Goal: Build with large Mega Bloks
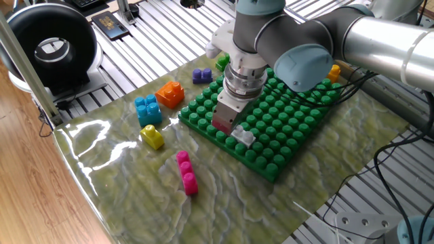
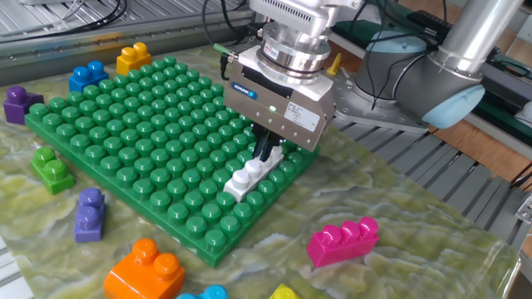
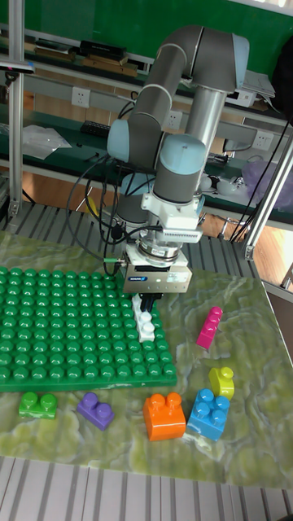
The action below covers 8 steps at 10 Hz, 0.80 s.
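Note:
A long white Mega Blok [image 2: 253, 172] sits pressed onto the near right corner of the big green baseplate [image 2: 125, 124]. My gripper [image 2: 266, 152] hangs straight down over the brick's far end, its dark fingertips just at the top studs, slightly apart and not holding it. The one fixed view shows the same white brick [image 1: 243, 135] just beside the gripper [image 1: 230, 127] on the baseplate [image 1: 291, 122]. Seen in the tall fixed view, the gripper [image 3: 146, 305] is right above the white brick [image 3: 146, 323] at the plate's right edge [image 3: 163, 358].
Loose bricks lie on the mat: pink [image 1: 186, 173], yellow [image 1: 152, 137], blue [image 1: 147, 109], orange [image 1: 170, 93], purple [image 1: 201, 75]. Beside the plate are a green brick [image 2: 51, 169], a purple one [image 2: 89, 213], and blue [image 2: 87, 75] and yellow [image 2: 133, 58] ones behind it.

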Available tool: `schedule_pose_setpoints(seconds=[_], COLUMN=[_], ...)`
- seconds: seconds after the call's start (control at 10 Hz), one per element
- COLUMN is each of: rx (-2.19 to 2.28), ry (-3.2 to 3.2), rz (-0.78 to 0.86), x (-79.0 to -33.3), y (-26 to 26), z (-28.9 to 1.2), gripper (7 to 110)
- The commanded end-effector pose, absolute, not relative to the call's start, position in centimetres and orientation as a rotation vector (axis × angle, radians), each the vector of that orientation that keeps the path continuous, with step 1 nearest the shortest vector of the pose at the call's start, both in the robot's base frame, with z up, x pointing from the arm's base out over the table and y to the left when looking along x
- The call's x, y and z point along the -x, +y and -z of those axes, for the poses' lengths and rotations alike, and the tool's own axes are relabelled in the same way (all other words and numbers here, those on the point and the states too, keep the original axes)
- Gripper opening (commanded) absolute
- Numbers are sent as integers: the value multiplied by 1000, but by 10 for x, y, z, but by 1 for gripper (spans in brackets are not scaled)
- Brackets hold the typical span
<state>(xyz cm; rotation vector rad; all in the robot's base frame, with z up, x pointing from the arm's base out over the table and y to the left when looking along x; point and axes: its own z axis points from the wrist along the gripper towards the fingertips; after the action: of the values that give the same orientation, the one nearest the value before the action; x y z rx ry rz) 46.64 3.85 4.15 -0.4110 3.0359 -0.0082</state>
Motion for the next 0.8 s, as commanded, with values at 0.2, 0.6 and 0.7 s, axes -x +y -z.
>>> schedule_pose_setpoints(seconds=[0.2,0.6,0.7], rx=[423,455,494], ry=[3026,3005,3042], rz=[-39,-136,-48], x=[-465,-464,-455], y=[38,42,27], z=[-40,-27,-29], gripper=[7,7,7])
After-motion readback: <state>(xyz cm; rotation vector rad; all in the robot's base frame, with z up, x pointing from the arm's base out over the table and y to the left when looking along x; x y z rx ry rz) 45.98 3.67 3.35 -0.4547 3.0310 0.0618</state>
